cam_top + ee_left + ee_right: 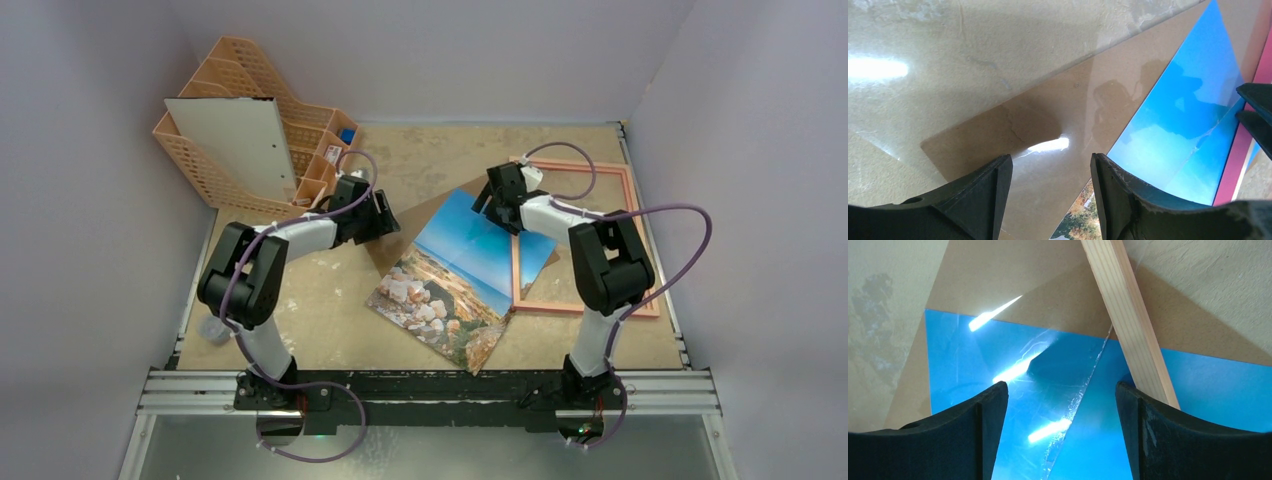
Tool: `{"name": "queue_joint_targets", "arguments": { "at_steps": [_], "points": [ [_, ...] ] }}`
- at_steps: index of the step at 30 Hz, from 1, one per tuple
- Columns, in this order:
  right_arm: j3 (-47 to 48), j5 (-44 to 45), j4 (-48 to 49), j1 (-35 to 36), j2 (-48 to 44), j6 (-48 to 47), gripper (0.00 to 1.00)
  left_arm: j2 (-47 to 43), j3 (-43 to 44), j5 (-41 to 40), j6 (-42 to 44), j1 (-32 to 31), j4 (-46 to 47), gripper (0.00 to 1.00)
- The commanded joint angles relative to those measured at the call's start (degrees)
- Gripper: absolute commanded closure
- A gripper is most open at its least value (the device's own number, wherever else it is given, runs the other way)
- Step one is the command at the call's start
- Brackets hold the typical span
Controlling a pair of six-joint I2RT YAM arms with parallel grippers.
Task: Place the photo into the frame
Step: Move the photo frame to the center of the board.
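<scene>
The photo (455,280) lies tilted on the table's middle, blue sky end toward the back right. It rests partly on the brown backing board (398,240). The pink frame (590,305) lies flat at the right, and its left bar (1128,315) crosses over the photo's right corner. A clear pane's edge (1083,390) shows over the blue print (973,355). My left gripper (388,215) is open and empty above the backing board (1048,110), with the photo (1188,125) to its right. My right gripper (490,195) is open and empty above the photo's sky end.
An orange desk organiser (300,150) with a white board (235,145) leaning in it stands at the back left. Grey walls close in the left, back and right. A metal rail (430,390) runs along the near edge.
</scene>
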Motion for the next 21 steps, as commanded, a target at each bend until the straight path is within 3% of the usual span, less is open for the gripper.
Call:
{"name": "queue_joint_targets", "arguments": {
  "at_steps": [1,21],
  "points": [
    [4.1,5.4,-3.7,-0.9,2.1,-0.4,0.18,-2.1,-1.1,-3.9,-0.9,0.6,-2.0,0.38],
    [12.0,6.3,-2.3,-4.7,9.5,-3.4,0.15,-2.0,-2.3,-4.3,-0.9,0.6,-1.5,0.38]
  ]
}}
